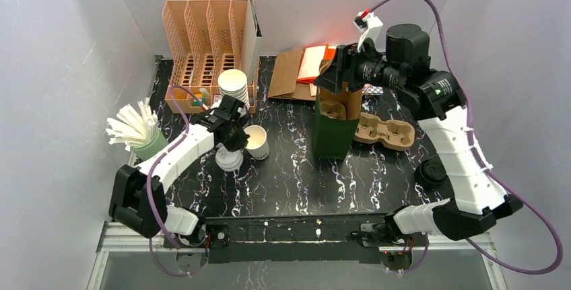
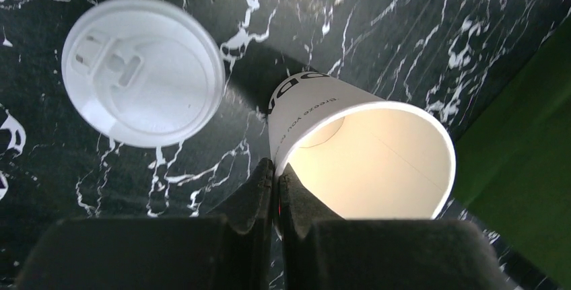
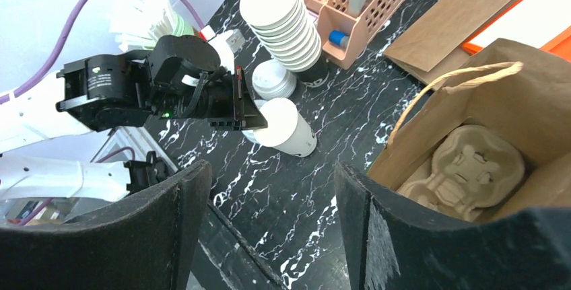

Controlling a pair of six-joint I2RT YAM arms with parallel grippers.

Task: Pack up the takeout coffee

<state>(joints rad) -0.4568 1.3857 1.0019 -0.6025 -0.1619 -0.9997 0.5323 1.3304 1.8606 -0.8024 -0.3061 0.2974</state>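
Paper cup rim is pinched by fully closed left pincer, right pincer is held wide apart, nothing gripped, above bag at cup's 3 o'clock

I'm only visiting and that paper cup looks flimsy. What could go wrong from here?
1. The left gripper pinches the cup by one spot of its thin rim; the paper may crease, or the cup may slip or swing when lifted.
2. A lid lies close beside the cup; a swinging cup might knock it.
3. The right gripper hovers open near the bag, so the arms might crowd each other at its mouth.
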